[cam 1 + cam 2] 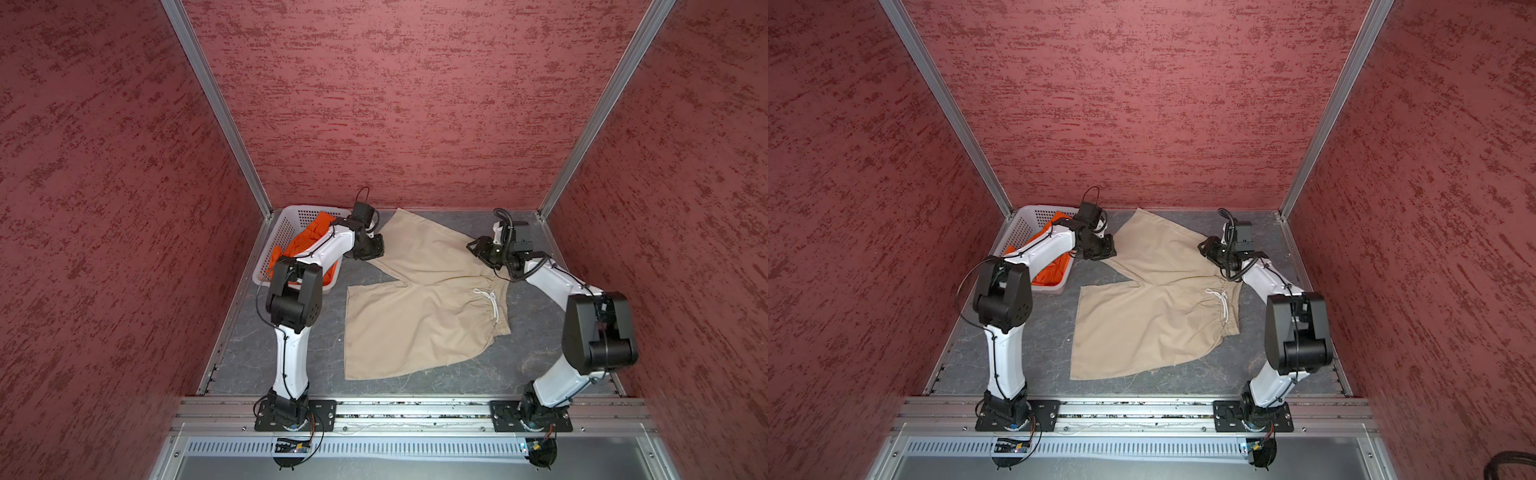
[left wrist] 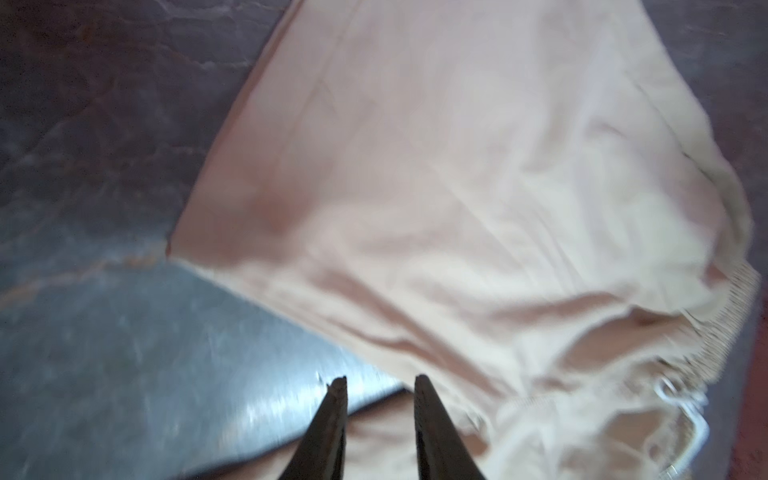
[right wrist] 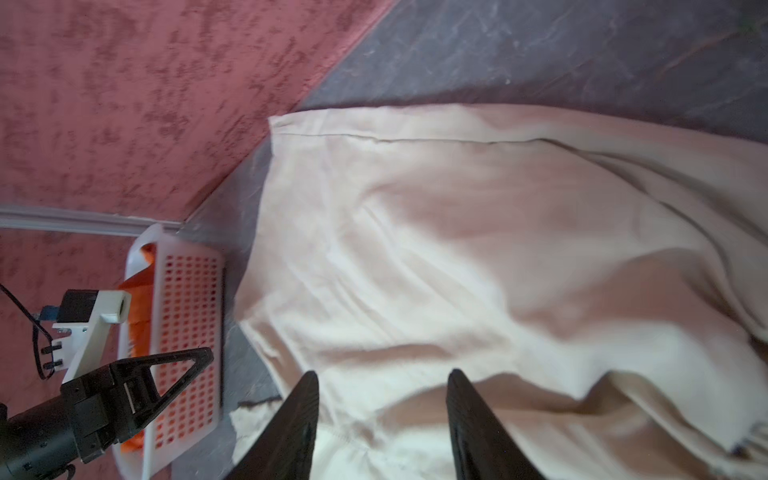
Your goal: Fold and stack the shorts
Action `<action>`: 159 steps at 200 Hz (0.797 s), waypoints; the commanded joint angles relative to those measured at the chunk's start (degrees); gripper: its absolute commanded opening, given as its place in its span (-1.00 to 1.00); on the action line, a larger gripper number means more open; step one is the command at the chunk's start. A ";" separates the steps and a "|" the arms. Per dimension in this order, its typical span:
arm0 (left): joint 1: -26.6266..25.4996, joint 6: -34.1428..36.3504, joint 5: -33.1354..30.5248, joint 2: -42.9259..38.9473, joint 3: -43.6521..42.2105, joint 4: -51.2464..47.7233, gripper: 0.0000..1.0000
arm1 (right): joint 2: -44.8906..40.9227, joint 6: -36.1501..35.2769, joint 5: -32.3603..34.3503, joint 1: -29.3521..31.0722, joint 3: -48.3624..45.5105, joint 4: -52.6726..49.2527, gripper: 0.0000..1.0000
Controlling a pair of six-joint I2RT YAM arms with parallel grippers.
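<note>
The beige shorts (image 1: 419,320) (image 1: 1142,320) lie spread flat on the grey table, waist to the right and legs to the left, with the white drawstring (image 1: 490,303) on top. The orange shorts (image 1: 316,226) (image 1: 1054,268) are bunched in the white basket. My left gripper (image 1: 371,255) (image 1: 1102,254) hovers at the hem corner of the far leg. Its jaws (image 2: 380,380) are a little apart with nothing pinched between them. My right gripper (image 1: 474,246) (image 1: 1204,246) hangs over the far end of the waist, jaws (image 3: 382,376) wide apart above the beige cloth (image 3: 457,249).
The white perforated basket (image 1: 286,218) (image 1: 1025,216) (image 3: 187,311) stands in the back left corner against the red walls. Red textured walls close in the table at the back and on both sides. Bare grey table (image 1: 249,332) shows left of and in front of the shorts.
</note>
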 commanded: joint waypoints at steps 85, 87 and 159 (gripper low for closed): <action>-8.77 -11.22 -3.54 -16.12 -36.83 13.17 -0.58 | -4.42 1.92 -7.46 9.62 -18.12 4.38 0.00; -8.76 -11.26 -3.59 -15.88 -36.79 13.27 -0.58 | -4.25 1.79 -7.47 9.62 -18.14 4.27 0.00; -5.36 -8.36 -6.60 -7.60 -33.32 13.64 -0.58 | 4.27 1.12 -1.24 5.51 -17.88 -1.05 0.02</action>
